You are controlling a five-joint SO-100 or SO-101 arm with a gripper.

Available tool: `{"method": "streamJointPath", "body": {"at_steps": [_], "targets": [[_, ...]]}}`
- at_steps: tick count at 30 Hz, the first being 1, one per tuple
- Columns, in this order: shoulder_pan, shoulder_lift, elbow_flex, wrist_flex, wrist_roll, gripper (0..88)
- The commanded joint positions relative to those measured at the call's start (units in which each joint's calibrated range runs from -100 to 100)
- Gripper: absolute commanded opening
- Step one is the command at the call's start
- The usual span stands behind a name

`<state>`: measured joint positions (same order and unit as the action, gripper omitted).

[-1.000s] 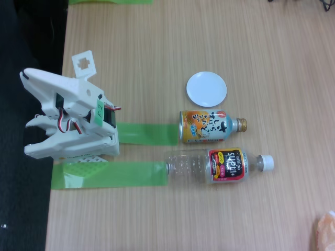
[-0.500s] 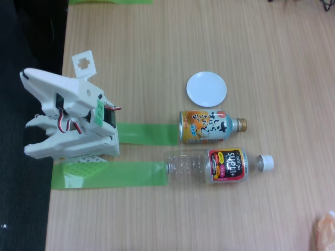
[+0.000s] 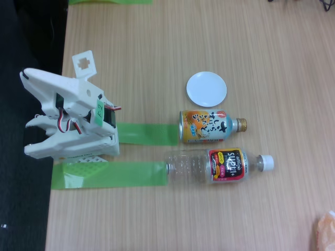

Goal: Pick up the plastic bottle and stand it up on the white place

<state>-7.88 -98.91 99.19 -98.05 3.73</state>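
Non-task stuff on the wooden table (image 3: pixel 272 47): orange-and-blue bottle-can (image 3: pixel 204 126) lying on its side, gold cap (image 3: pixel 241 124) pointing right in the fixed view. Two green tape strips: the shorter strip (image 3: pixel 147 134) runs up to the can's base, the longer strip (image 3: pixel 110 174) sits below it, roughly parallel. More green tape (image 3: pixel 110 1) at the top edge. Something pale orange (image 3: pixel 325 230) at the bottom right corner, can't tell what. Dark floor (image 3: pixel 23 209) left of the table.

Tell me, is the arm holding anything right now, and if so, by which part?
Nothing is held. The plastic bottle lies on its side on the table, well apart from the folded arm.
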Motion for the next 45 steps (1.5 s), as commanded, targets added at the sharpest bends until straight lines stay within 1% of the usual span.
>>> {"method": "streamJointPath", "body": {"at_steps": [1,3,6,17,21,24,27,30,33,36,38,45], "targets": [[0.2,0.2,-1.6,2.9,0.3,1.1],[0.2,0.2,-5.2,9.1,0.3,1.1],[0.2,0.2,-12.3,22.3,0.3,1.1],[0.3,0.9,-34.2,82.7,0.3,1.3],[0.3,1.0,-37.9,97.0,0.3,1.3],[0.3,1.0,-39.2,104.7,0.5,1.3],[0.3,1.1,-40.3,110.1,3.0,1.3],[0.3,1.2,-39.9,113.8,4.4,1.4],[0.3,1.2,-40.3,117.8,5.8,5.4],[0.3,1.8,-40.7,118.9,7.2,10.5],[0.3,3.8,-42.6,118.7,7.9,12.3],[0.3,19.2,-59.0,118.6,8.1,12.5]]}}
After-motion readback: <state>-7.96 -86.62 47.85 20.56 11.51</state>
